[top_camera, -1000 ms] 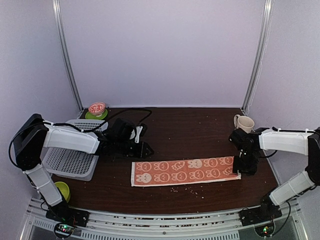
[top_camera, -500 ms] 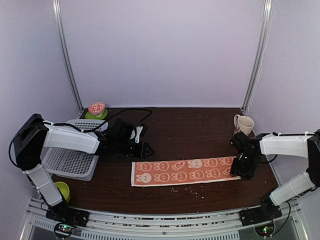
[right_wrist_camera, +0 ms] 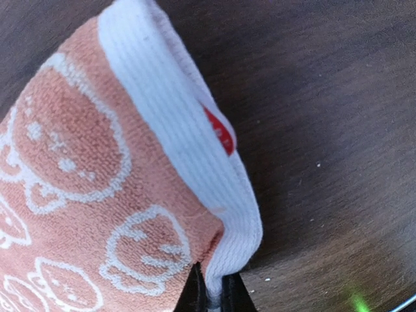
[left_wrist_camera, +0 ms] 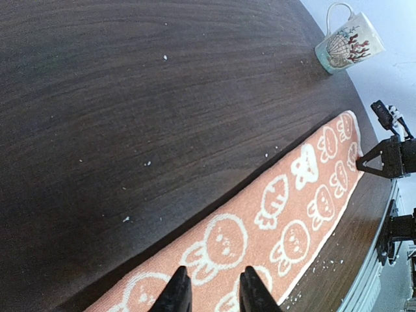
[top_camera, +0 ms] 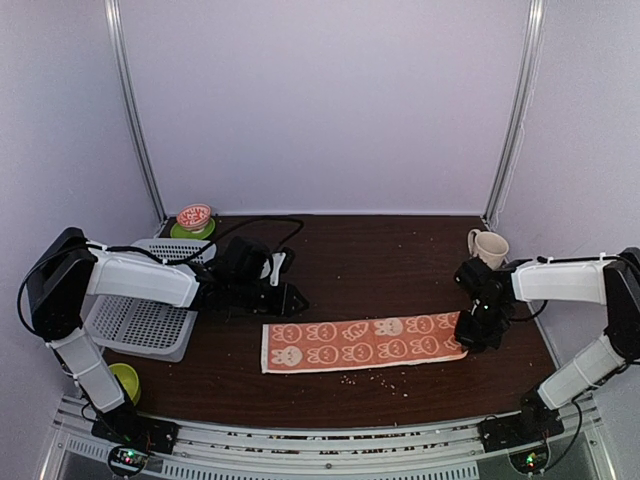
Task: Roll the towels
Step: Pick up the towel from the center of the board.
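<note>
Rabbit towel (top_camera: 365, 343) flat on surface (top_camera: 380, 250), lower centre of frame. Right end effector (top_camera: 480, 333) clamped on its right hem (only 1 corner lifted). Left end effector (left_wrist_camera: 213, 294) slightly apart, empty, over towel's left end. Fold hem tight, edges square, roll toward frame left.

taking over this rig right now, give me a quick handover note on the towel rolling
Left gripper: jaws slightly apart, holding nothing, poised by the left end of the rabbit towel.
Right gripper: shut on the towel's white hem at its right end, with that edge lifted and curling over.
Towel: otherwise flat and unrolled on the table, long side running left to right. No second towel is in view.
Done: right end gripped, roll barely started.
Left: roll this towel from the right end toward the left, then likely locate and roll the other one.
</note>
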You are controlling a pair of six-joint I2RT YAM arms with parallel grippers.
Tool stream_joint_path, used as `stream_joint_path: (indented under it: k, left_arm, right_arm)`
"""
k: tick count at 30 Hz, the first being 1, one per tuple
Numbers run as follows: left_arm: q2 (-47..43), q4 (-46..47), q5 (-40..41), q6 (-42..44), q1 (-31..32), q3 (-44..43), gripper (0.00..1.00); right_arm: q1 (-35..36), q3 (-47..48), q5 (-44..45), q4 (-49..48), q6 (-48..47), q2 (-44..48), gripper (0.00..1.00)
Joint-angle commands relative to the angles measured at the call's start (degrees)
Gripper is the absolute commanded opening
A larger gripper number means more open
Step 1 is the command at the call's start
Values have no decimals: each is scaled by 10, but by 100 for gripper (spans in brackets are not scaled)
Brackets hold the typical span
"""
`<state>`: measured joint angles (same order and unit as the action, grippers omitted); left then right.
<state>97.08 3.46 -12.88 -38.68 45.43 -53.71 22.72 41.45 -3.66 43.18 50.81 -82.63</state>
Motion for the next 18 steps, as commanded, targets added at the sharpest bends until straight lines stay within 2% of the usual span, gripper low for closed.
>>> stream_joint_path:
  k: [1, 10, 18]
  left_arm:
    - [-7, 21, -3, 1, 2, 5, 27]
    - [-11, -17, 12, 3, 2, -3, 26]
    - [-26, -59, 30, 2, 6, 1, 26]
  right_arm:
    - [-4, -15, 42, 20, -12, 10, 0]
    - [3, 69, 144, 87, -99, 124, 0]
    - [90, 109, 191, 88, -169, 199, 0]
